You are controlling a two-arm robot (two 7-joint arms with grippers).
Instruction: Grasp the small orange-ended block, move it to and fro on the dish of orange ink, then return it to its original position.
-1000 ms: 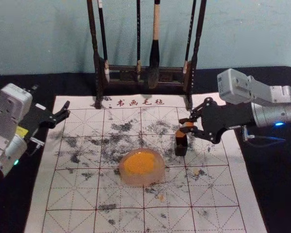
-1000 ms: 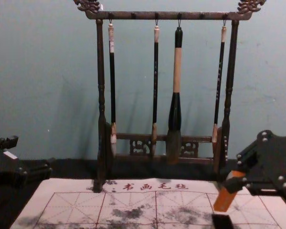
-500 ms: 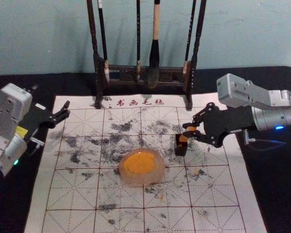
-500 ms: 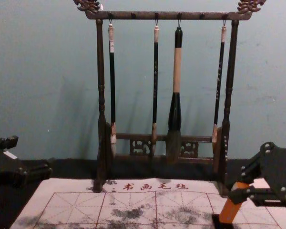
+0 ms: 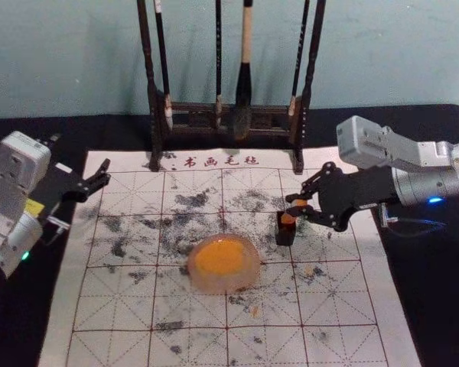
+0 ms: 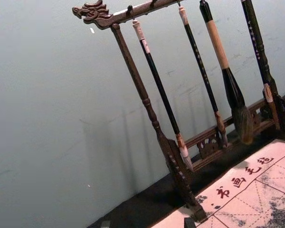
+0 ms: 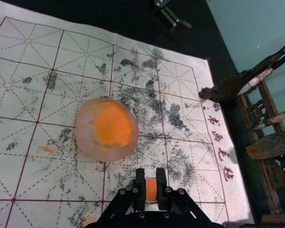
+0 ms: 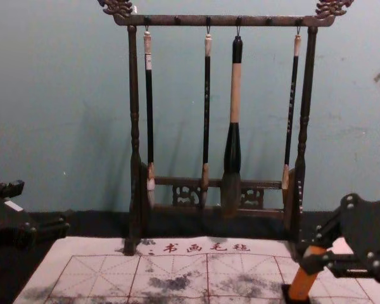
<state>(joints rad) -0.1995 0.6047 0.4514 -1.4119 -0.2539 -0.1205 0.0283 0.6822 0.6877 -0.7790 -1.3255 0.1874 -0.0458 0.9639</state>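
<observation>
In the head view my right gripper (image 5: 294, 205) is shut on the orange block (image 5: 289, 219), whose lower end is inside the mouth of the small black holder (image 5: 285, 235). The chest view has the block (image 8: 303, 283) leaning slightly, its foot in the dark holder (image 8: 287, 292). Between the pads of my right gripper (image 7: 151, 183) in the right wrist view, the block's orange end (image 7: 151, 189) shows. The pale round dish (image 5: 224, 284) of orange ink lies left of the holder. My left gripper (image 5: 105, 173) stays parked open at the mat's left edge.
A dark wooden rack (image 5: 195, 112) with hanging brushes stands behind the mat. The ink-stained gridded mat (image 5: 122, 306) lies under the dish and holder. Its lower part extends in front of the dish.
My right gripper has come down with the block, whose lower end went from above the black holder into its mouth. The right arm has also shifted slightly left. The left arm is unmoved.
</observation>
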